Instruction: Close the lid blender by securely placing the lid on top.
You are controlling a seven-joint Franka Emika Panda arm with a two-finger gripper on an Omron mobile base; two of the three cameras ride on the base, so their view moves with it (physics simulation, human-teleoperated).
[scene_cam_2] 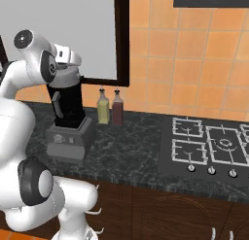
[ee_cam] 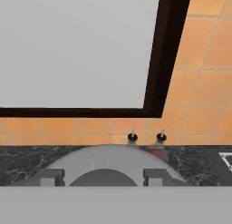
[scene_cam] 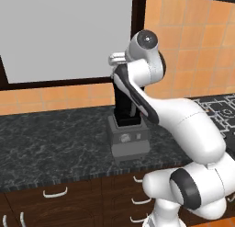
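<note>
A: Entry. The blender (scene_cam: 130, 129) stands on the dark stone bench (scene_cam: 50, 139), in front of the dark-framed window (scene_cam: 59, 33). Its grey base shows below the black jar, and the arm's forearm crosses in front of the jar in the left base view.

B: And the lid (ee_cam: 108, 166)?

A: In the hand view a grey disc with a raised centre sits right between the finger tips (ee_cam: 50, 177) of the tool (ee_cam: 103, 177), close against the camera. I read that as the lid, carried in the tool, with a finger on either side of it. In the right base view the tool (scene_cam_2: 68, 64) hangs just above the top of the blender jar.

B: So which step is this?

A: Judged from position: the lid is over the jar and not yet seated, so this is the lowering stage. I cannot see the jar's mouth, so I cannot confirm the centring.

B: Next move?

A: Straight down, with the lid kept level and centred on the mouth, pressed until it sits flush, then released. Two bottles (scene_cam_2: 110, 108) stand beside the blender, towards the hob (scene_cam_2: 209, 146), and are clear of the path.
</note>
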